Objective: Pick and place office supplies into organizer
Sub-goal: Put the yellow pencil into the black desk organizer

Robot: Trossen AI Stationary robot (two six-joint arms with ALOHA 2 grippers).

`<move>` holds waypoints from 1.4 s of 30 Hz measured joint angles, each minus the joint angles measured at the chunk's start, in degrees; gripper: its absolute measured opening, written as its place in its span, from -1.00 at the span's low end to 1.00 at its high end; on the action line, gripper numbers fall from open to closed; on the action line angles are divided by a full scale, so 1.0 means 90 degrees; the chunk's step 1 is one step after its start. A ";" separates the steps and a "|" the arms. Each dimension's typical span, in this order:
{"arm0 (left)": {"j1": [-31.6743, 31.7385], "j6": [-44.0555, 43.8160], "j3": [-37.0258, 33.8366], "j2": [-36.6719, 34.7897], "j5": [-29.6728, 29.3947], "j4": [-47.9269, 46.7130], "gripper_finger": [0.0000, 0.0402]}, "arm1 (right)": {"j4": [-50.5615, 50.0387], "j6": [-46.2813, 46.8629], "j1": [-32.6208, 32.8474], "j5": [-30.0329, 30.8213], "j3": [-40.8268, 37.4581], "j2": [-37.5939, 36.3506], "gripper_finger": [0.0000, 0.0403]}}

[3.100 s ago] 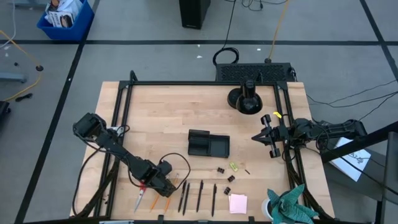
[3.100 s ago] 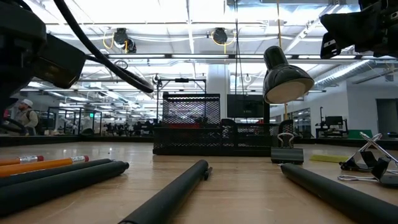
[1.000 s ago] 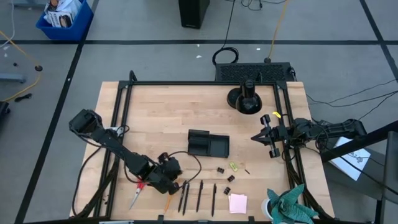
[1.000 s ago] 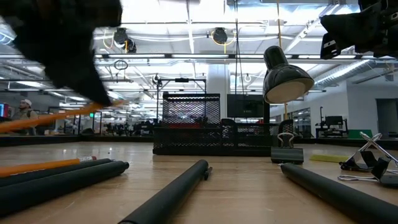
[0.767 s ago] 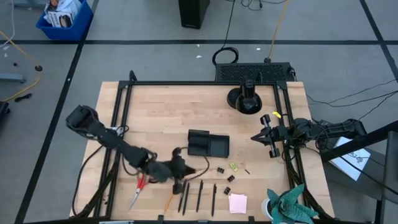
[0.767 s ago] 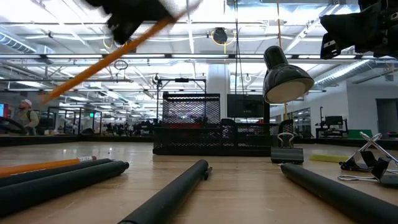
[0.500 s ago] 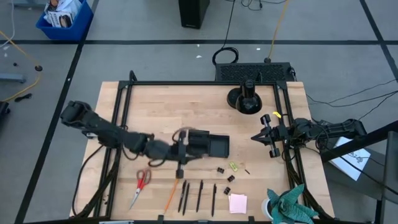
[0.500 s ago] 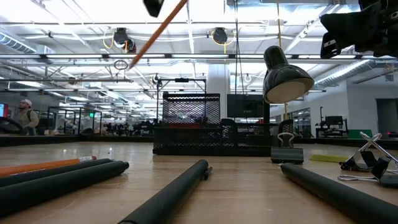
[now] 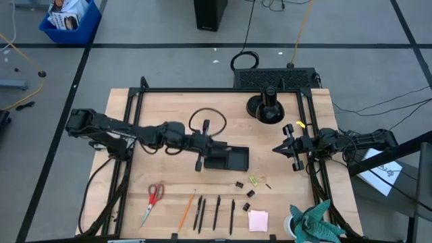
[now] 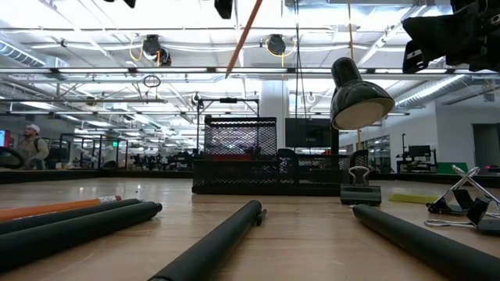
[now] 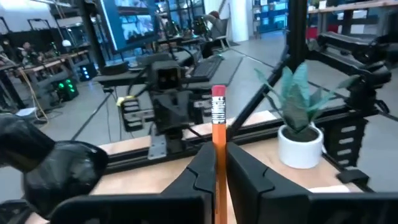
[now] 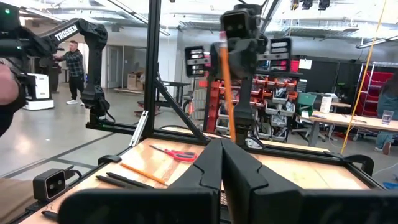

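**A:** What do your jaws have?

**B:** Your left gripper is clenched on an orange pencil, which stands between the two fingers with its eraser end sticking out past the tips. From above, that gripper hangs at the left edge of the organizer, with the arm stretched across the table from its left side. In the low view only the slanted shaft of that pencil shows at the top, high above the organizer.

**A:** And your other arm?

**B:** Your right gripper waits to the right of the organizer, near the table's right rail, fingers pressed together with nothing between them.

**A:** What lies loose?

**B:** In front of the organizer, near the table's front edge: the second pencil, the black pens, and the pink sticky-note pad. The red-handled scissors lie left of those. The binder clips and the yellow-green piece sit just in front of the organizer's right end.
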 joint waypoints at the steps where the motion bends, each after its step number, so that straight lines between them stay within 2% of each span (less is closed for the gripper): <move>1: 0.0093 0.0000 0.0001 0.0037 0.0088 0.0039 -0.86 | 0.0000 0.0000 0.0000 0.0000 0.0002 0.0000 -1.00; 13: 0.1007 -0.0252 0.0007 0.1121 0.1062 0.0826 -0.96 | 0.0051 0.0119 0.0000 0.0002 0.0002 0.0000 -1.00; 19: 0.1164 -0.0227 0.0007 0.1467 0.1073 0.0909 -0.87 | 0.0051 0.0121 0.0000 0.0002 0.0002 0.0000 -1.00; 30: 0.1284 -0.0150 0.0007 0.1489 0.1038 0.0405 -0.85 | 0.0046 0.0100 0.0000 0.0002 0.0000 0.0000 -1.00; 35: 0.1231 -0.0105 0.0007 0.1531 0.0869 0.0281 -0.85 | 0.0044 0.0100 0.0000 0.0007 0.0000 0.0000 -1.00; 42: 0.1109 -0.0209 0.0002 0.2002 0.0407 0.0350 -0.85 | 0.0037 0.0100 0.0000 0.0010 0.0000 0.0008 -1.00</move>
